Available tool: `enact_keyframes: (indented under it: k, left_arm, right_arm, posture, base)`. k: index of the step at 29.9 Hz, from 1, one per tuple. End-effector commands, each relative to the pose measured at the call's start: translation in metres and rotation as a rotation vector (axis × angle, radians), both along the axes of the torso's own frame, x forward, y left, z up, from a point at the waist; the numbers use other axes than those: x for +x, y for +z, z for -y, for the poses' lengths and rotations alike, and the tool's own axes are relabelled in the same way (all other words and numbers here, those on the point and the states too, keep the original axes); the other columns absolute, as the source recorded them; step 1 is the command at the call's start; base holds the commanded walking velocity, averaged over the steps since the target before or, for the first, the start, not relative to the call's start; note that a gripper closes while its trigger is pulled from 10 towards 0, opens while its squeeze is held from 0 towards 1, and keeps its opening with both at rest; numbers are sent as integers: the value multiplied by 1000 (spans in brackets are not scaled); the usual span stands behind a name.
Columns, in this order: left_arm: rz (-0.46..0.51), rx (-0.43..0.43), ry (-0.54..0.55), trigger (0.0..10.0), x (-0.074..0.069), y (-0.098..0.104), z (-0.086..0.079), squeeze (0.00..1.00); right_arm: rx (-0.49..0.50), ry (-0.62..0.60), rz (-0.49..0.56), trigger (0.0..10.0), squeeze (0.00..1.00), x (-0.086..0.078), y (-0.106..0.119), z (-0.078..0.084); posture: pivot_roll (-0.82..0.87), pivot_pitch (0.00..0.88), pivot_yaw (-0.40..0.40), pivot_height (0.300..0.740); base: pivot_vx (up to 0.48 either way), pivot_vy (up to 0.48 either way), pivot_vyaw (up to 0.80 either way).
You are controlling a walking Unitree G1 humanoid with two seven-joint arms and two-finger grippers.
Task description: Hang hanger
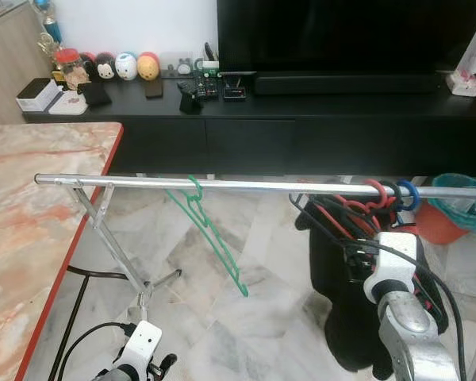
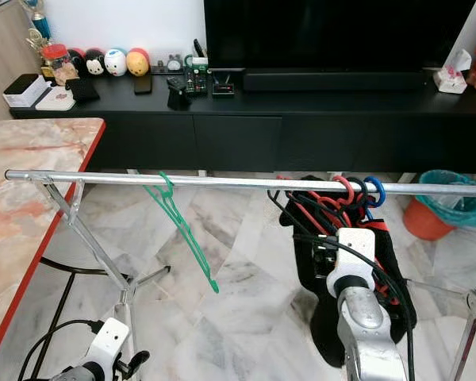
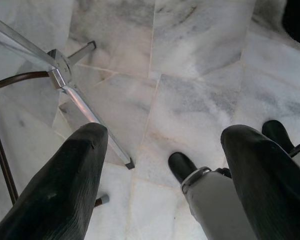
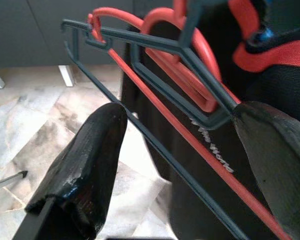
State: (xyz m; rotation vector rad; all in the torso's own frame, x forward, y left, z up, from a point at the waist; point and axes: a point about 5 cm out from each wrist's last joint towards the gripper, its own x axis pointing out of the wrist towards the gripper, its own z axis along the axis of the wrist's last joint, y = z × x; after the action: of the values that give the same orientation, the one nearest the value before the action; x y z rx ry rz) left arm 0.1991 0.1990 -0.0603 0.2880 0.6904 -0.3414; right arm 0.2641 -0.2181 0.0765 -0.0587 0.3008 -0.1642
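Marble floor tiles run under a silver clothes rail that crosses my view, with a black TV cabinet behind it and a marble worktop with a red edge on my left. One green hanger already hangs on the rail, well apart from a cluster of red, black and blue hangers further right, where a black garment droops below.

My right gripper is raised just beneath that cluster. Its fingers stand apart, with a dark grey hanger and a red hanger passing between them, nothing clamped yet. My left gripper hangs low over the floor near the rail's stand, fingers spread and empty.

I judge this as the pick stage: choosing a hanger from the bunch. Next I'd need to close on a single hanger bar, not two at once, then lift its hook free of the tangle before carrying it along to an open stretch of rail.
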Motion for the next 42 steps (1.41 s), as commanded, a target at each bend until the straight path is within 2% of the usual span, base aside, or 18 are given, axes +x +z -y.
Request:
enact_keyframes:
  k: [1, 20, 25, 27, 31, 34, 38, 42]
  left_arm:
    - [-1, 6, -7, 10000, -2, -1, 0, 0]
    - [4, 3, -11, 10000, -3, 0, 0, 0]
    - [6, 1, -8, 10000, -3, 0, -1, 0]
    - [5, 0, -7, 10000, -3, 0, -1, 0]
    - [5, 0, -7, 10000, -3, 0, -1, 0]
    - [5, 1, -9, 10000, -3, 0, -1, 0]
    - [5, 0, -6, 10000, -2, 1, -1, 0]
    - [5, 1, -5, 10000, -3, 0, -1, 0]
  right_arm:
    - [2, -14, -2, 10000, 0, 2, 1, 4]
    - [20, 1, 24, 10000, 0, 5, 1, 0]
    - [-4, -76, 100, 10000, 0, 4, 11, 10]
    - [-11, -152, 137, 10000, 0, 0, 15, 18]
    - [-37, -223, 61, 10000, 0, -8, 4, 29]
    - [-6, -233, 0, 10000, 0, -12, -6, 31]
    - [36, -229, -65, 10000, 0, -15, -16, 28]
    - [46, -212, -65, 10000, 0, -14, -17, 25]
  posture:
    - [-26, 45, 12, 740]
    - [-22, 46, 13, 740]
    - [-23, 51, 14, 740]
    - [-25, 52, 14, 740]
    - [-25, 52, 14, 740]
    - [-25, 56, 16, 740]
    - [-23, 59, 15, 740]
    - [-23, 59, 15, 740]
  base:
    - [0, 0, 0]
    - [0, 0, 0]
    - [0, 0, 0]
    - [0, 0, 0]
    - [0, 0, 0]
    - [0, 0, 0]
    - [0, 0, 0]
    - [0, 0, 0]
